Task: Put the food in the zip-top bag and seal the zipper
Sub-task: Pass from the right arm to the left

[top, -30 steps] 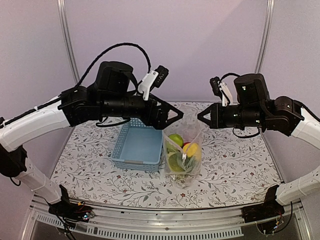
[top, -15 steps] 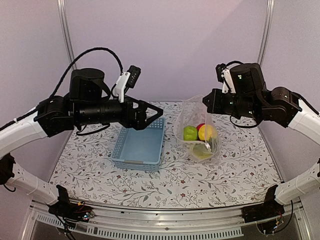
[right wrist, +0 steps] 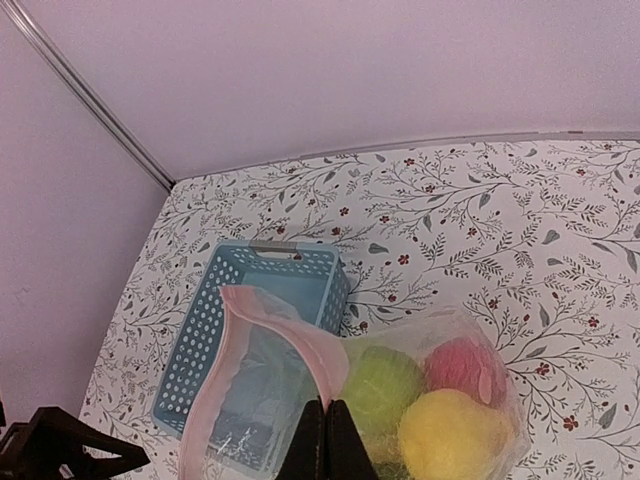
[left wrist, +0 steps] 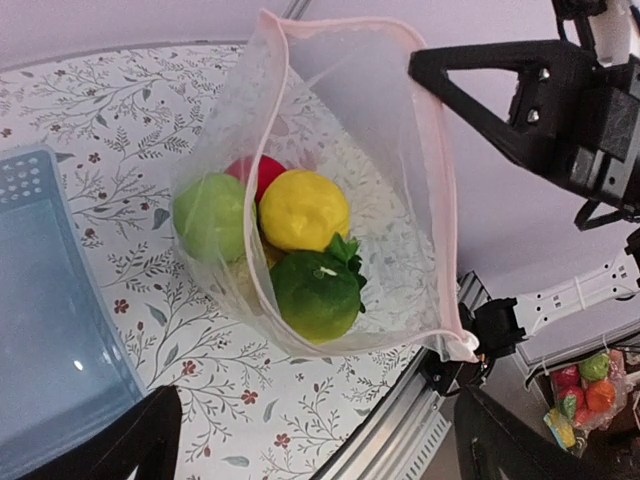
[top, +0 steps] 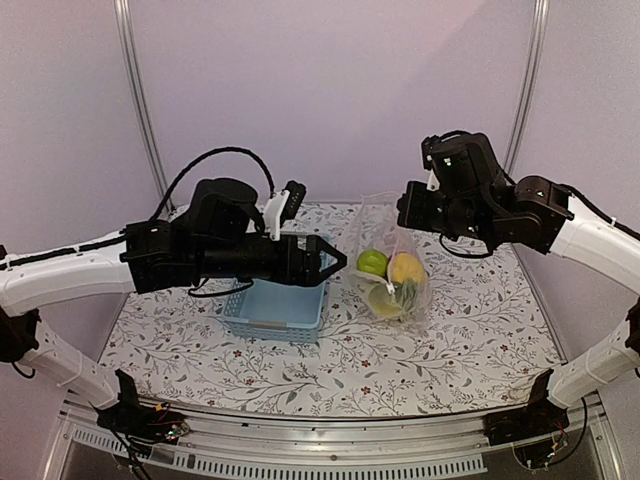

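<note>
The zip-top bag (top: 396, 275) hangs from my right gripper (top: 403, 208), which is shut on its pink-edged mouth strip (right wrist: 330, 365). The zipper (left wrist: 432, 190) gapes open towards my left wrist camera. Inside lies the food: a light green fruit (left wrist: 209, 216), a red tomato (left wrist: 262, 170), a yellow lemon (left wrist: 303, 208) and a dark green fruit with a leaf (left wrist: 316, 293). My left gripper (top: 340, 262) is open and empty, just left of the bag at fruit height, not touching it. Its fingers (left wrist: 135, 440) frame the bottom of the left wrist view.
The light-blue basket (top: 268, 304) stands on the flowered table under my left arm, just left of the bag, and also shows in the right wrist view (right wrist: 215, 300). The table's metal front rail (top: 330, 440) runs along the near edge.
My left gripper, near the bag's mouth a second ago, drew back left, then came down and right towards the bag. My right gripper carried the bag farther back over the table.
</note>
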`<state>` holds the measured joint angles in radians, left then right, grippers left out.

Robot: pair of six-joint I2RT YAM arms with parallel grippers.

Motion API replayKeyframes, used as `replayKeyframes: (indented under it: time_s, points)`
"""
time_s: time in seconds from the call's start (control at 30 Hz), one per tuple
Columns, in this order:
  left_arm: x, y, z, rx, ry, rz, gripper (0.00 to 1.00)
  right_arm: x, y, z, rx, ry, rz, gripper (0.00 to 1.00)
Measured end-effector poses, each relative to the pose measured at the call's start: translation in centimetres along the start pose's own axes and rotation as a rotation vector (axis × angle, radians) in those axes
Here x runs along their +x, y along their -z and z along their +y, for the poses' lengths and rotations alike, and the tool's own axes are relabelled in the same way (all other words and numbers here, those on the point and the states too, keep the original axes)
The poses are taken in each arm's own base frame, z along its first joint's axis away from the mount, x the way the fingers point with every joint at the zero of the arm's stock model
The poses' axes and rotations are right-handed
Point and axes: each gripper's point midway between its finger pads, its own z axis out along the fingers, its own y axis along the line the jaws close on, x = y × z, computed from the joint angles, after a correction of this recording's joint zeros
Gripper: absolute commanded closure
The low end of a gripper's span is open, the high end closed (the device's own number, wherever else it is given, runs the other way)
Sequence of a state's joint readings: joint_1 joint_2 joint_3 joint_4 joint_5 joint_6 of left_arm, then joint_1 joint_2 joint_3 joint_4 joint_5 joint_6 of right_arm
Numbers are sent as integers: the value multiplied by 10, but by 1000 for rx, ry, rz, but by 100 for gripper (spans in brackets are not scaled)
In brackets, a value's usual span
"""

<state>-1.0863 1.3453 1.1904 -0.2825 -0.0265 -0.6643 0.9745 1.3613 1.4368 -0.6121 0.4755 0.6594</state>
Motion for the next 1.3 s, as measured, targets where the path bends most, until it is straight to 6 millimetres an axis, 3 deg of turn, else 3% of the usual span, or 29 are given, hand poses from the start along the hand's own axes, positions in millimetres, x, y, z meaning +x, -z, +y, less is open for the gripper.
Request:
replayKeyframes:
  time_s: [0.1,0.33,0.57,0.73,1.0,1.2,1.3]
  points:
    - [11,-7,2,10,44,26,5,-2,-4,-2,23,-35,-21,100]
    - [23,-15,-19,111,112,51,5,2,-16,-1,43,-59,-25,100]
    - [30,-32,-31,175,150,78,12,2,-19,4,23,-85,-27,100]
    - [35,-45,-32,165,159,104,18,4,-24,7,16,-89,-20,100]
    - [23,-44,-34,137,158,85,26,8,-29,8,23,-86,-17,100]
    - [24,-52,-25,66,157,101,30,14,-33,10,33,-70,-11,100]
    - [31,-56,-18,31,156,124,37,16,-32,12,40,-58,-16,100]
